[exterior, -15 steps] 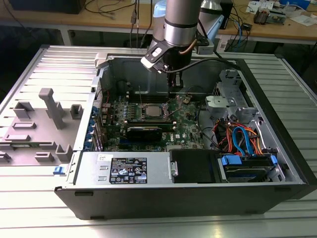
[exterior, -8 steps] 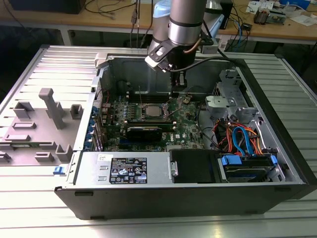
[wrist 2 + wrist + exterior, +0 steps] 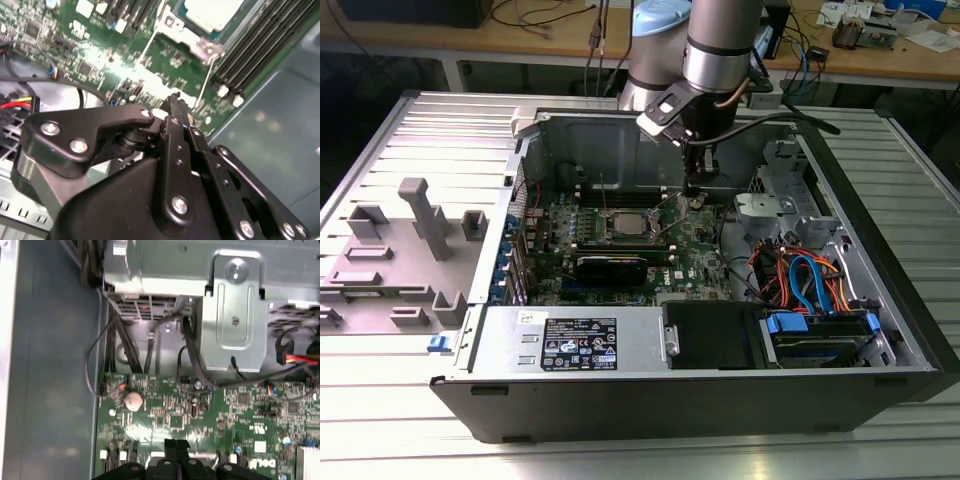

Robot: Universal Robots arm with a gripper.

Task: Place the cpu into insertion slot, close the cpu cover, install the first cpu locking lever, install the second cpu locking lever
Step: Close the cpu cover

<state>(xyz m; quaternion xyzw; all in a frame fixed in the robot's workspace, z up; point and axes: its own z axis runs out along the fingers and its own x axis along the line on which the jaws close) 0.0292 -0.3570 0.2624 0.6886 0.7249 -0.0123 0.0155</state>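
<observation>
Grey ribbed metal forms the surface [image 3: 410, 440] under the open computer case [image 3: 720, 400]. Past its near wall lies the green motherboard [image 3: 705, 255], partly hidden by a long black card [image 3: 610, 265]. The cpu [image 3: 630, 223] sits silvery top up in the insertion slot [image 3: 609, 226]. The second wrist view cuts it off at the picture's edge, where the cpu cover [image 3: 192, 39] frames it and a thin wire lever [image 3: 205, 85] runs past its corner. Farther back, the hand [image 3: 693, 193] hangs near the slot, towards the exterior view's right. Its fingers are pressed together on nothing, and I cannot tell whether the tips touch the board. Cables [image 3: 790, 270] crowd that side.
</observation>
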